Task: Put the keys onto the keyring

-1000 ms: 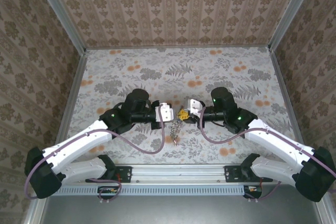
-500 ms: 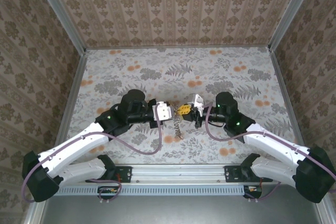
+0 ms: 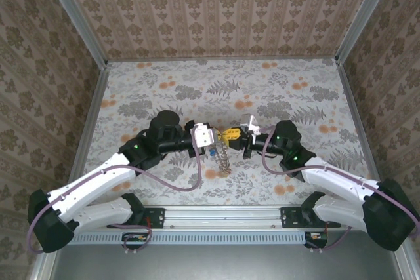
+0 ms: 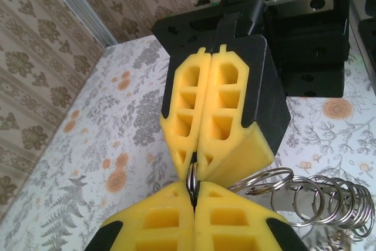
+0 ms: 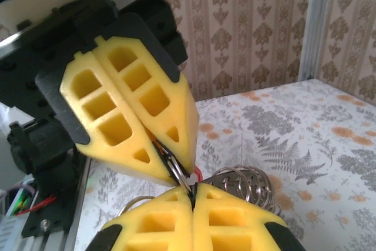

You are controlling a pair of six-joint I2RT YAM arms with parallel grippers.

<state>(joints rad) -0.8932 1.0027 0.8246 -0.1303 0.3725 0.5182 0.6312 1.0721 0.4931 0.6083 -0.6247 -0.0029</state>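
Observation:
Both grippers meet tip to tip above the middle of the table. My left gripper (image 3: 222, 138) (image 4: 194, 195) is shut on a thin metal split ring of the keyring (image 4: 192, 181). My right gripper (image 3: 233, 136) (image 5: 192, 195) pinches the same ring (image 5: 179, 174) from the opposite side, its yellow fingers (image 4: 211, 116) facing the left wrist camera. A bunch of linked steel rings (image 4: 320, 198) (image 5: 247, 181) hangs from it down toward the table (image 3: 224, 159). A sliver of a red key tag (image 5: 197, 174) peeks out behind the fingers, and a blue tag (image 3: 213, 152) hangs beside the chain.
The floral tabletop (image 3: 275, 90) stretches behind the grippers to patterned walls with metal corner posts (image 3: 72, 14). An aluminium rail (image 3: 223, 214) with the arm bases runs along the near edge.
The two grippers have risen a little and still touch tip to tip on the ring. The right wrist has turned and its arm has shifted a little to the right.

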